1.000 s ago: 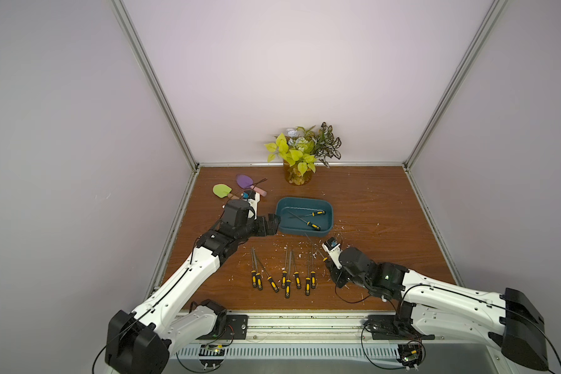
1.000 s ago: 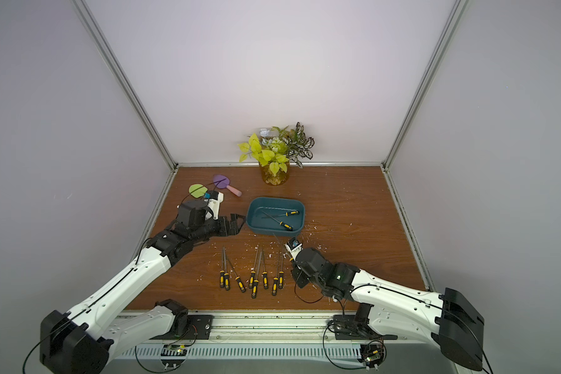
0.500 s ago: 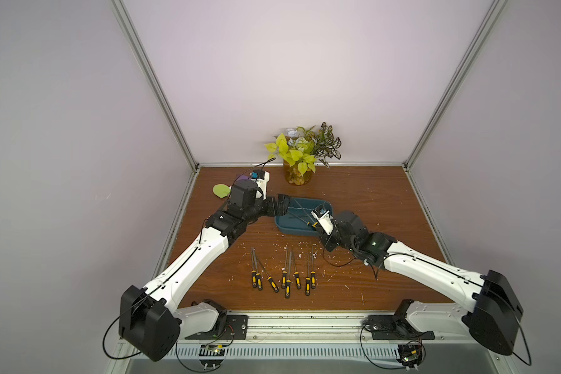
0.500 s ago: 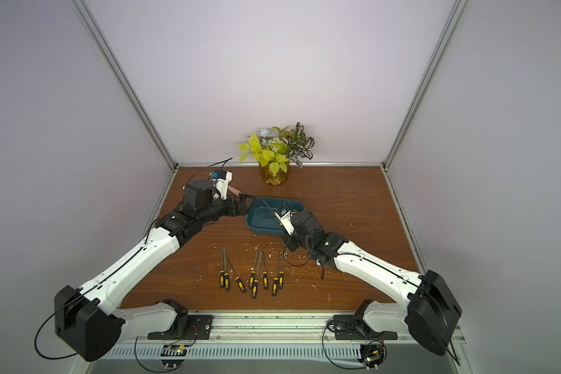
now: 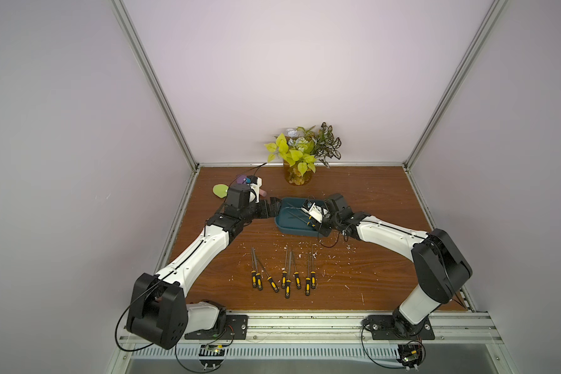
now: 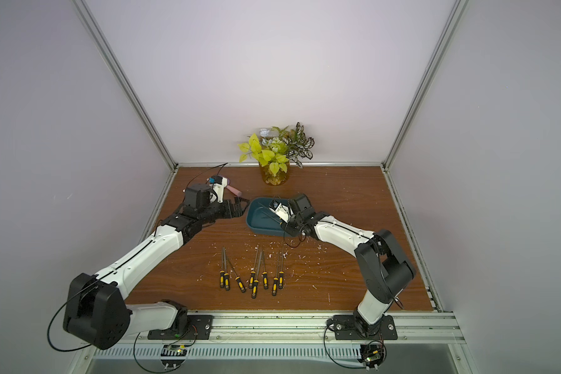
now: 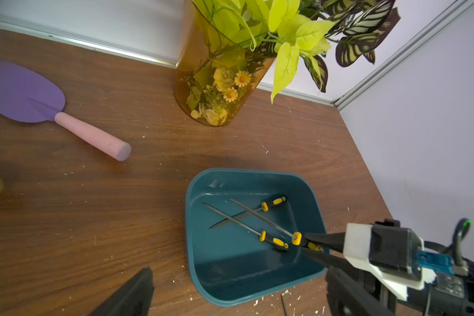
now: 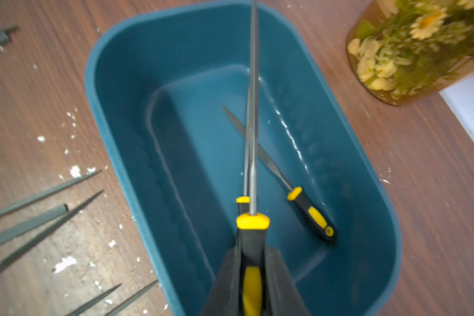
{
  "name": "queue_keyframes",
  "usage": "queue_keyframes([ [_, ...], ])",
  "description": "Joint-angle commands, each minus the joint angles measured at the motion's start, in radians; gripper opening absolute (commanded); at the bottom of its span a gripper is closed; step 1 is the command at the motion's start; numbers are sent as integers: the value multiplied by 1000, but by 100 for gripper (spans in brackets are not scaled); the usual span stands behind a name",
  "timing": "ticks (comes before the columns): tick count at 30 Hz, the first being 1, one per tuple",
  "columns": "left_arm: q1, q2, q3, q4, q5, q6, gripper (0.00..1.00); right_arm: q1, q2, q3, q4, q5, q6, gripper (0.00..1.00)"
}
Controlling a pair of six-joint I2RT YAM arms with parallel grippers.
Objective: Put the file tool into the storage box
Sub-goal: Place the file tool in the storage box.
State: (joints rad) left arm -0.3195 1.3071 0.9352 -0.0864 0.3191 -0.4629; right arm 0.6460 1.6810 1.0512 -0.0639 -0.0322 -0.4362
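The box (image 7: 188,219) lies right under the right gripper (image 8: 253,254), which pinches the file (image 8: 253,109) by its handle. The box looks barely longer than the file, so a release from this height could, I judge, land the tip on the far rim ahead of the gripper and spill the file onto the tabletop (image 8: 435,191), or knock the two files (image 7: 231,219) below. The left gripper (image 5: 274,207), spread and empty, hangs near that far end; the file is a slim grey tapering rod with a black handle and yellow collar.
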Motion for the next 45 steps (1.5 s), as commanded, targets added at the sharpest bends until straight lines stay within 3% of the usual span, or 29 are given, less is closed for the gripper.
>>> queue_keyframes([
  [1, 3, -10, 1, 20, 25, 20, 100, -3, -5, 23, 14, -23, -98, 0],
  [8, 3, -11, -10, 24, 27, 16, 100, -8, 24, 1, 29, 15, -130, 6],
  [16, 3, -3, -10, 22, 33, 15, 100, -11, 73, 34, 23, 43, -123, 34],
  [26, 3, -2, -10, 16, 32, 18, 100, -16, 17, 72, 52, 101, -51, 41],
  [30, 3, -2, -6, 2, 14, 31, 100, -15, -72, 78, 63, 126, 92, 44],
  [34, 3, -11, -17, 10, -5, 18, 100, -15, -187, 48, 70, 149, 373, 46],
  [38, -26, -2, -58, 73, 47, -73, 100, -4, -329, -87, 131, 52, 675, 47],
  [42, -122, -35, -88, 21, -83, -62, 100, 11, -471, -263, 196, -17, 831, 48],
  [45, -125, -92, -145, 15, -80, -90, 100, 46, -568, -357, 147, 15, 899, 48],
])
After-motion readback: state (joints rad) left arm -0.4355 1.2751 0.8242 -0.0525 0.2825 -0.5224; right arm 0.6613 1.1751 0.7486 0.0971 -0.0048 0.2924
